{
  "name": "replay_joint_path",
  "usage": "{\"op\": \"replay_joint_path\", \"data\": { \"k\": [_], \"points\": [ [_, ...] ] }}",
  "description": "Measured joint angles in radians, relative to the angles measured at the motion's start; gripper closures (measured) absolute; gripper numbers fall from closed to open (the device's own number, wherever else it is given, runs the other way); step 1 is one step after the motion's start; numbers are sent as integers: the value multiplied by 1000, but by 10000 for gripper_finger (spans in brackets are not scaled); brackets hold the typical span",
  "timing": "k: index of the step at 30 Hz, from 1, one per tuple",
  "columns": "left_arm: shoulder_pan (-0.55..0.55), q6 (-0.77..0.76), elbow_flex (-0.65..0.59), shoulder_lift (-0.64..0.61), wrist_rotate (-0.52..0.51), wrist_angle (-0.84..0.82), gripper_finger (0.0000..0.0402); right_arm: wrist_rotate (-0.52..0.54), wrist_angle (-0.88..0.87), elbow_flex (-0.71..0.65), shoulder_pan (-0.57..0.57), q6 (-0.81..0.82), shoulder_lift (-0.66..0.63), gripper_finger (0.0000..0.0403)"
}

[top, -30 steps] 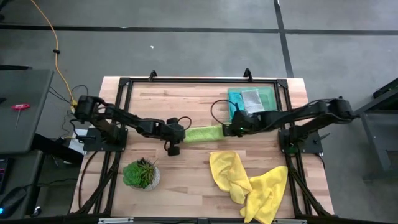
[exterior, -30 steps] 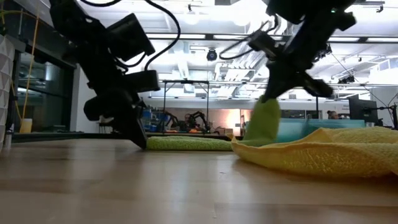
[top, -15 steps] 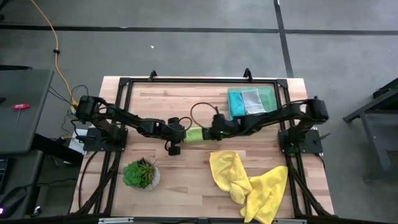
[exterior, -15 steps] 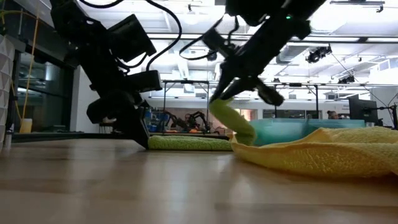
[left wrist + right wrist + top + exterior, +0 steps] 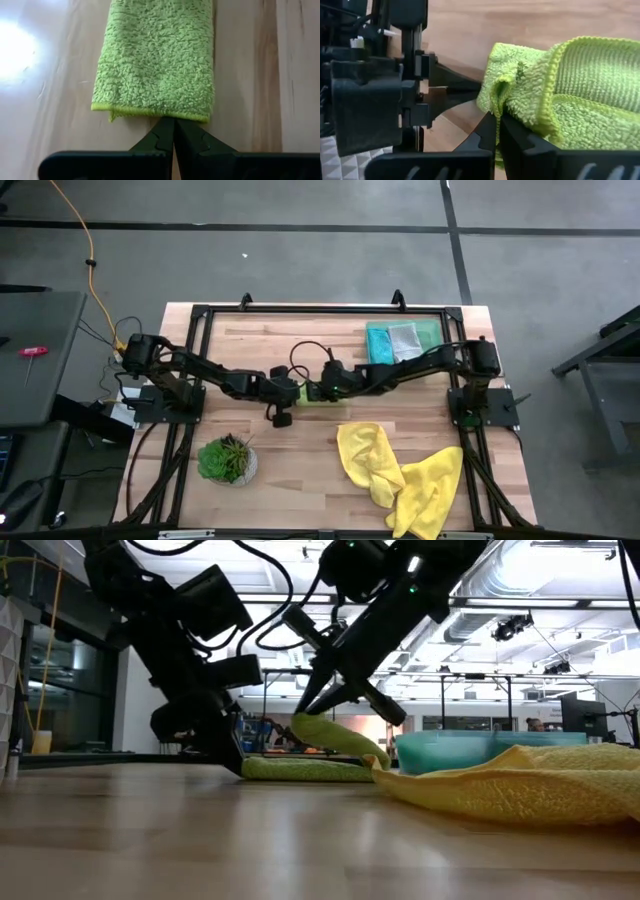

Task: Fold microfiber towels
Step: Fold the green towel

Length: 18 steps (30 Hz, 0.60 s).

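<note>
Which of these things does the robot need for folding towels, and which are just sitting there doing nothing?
For the job:
- lime green towel, pinched by the right end effector and pinned at its end by the shut left end effector
- yellow towels, still crumpled
- teal towel and pale grey towel, on the tray
- green tray, holding the folded towels

Just lying about:
- potted plant

Both arms reach to mid-table, left gripper [image 5: 297, 392] and right gripper [image 5: 318, 391] nearly meeting, jaws closed.
</note>
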Motion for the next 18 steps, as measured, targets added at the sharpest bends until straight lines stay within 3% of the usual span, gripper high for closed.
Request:
{"op": "replay_joint_path", "data": {
  "k": [18],
  "points": [
    [0,-18,1,-2,0,58,401,-43,39,0,-19,20,5,400]
  ]
}}
